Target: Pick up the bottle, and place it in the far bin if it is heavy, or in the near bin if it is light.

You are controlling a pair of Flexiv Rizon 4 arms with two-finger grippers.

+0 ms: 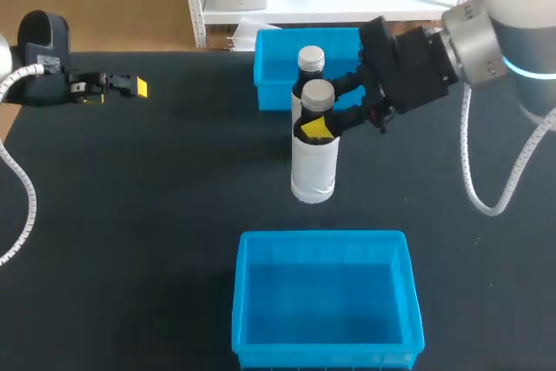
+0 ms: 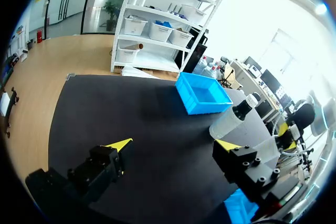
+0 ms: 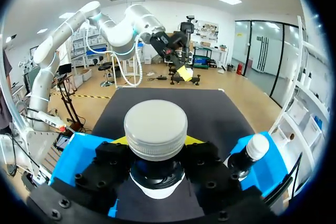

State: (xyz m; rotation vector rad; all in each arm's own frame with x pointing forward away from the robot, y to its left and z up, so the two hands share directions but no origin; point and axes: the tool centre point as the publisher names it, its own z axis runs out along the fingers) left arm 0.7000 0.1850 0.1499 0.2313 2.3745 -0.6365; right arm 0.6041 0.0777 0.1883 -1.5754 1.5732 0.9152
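Gripping the white bottle (image 1: 314,162) by its neck, the right gripper (image 1: 320,124) is clamped on it just beyond the near bin (image 1: 323,236) — lift slowly, keep it upright, judge its weight. The left gripper (image 1: 122,86) waits with fingers apart.

The left gripper (image 2: 173,145) hangs over the black tabletop (image 2: 131,114) with its fingers (image 2: 102,167) spread wide, only bare tabletop between the yellow tips. Ahead of it, a blue bin (image 2: 202,94) sits by the tabletop's far edge. A white bottle (image 2: 227,124) with a dark neck and pale cap shows just beyond one finger, nearer the gripper than that bin. A sliver of a second blue bin (image 2: 237,206) peeks out under the same finger.
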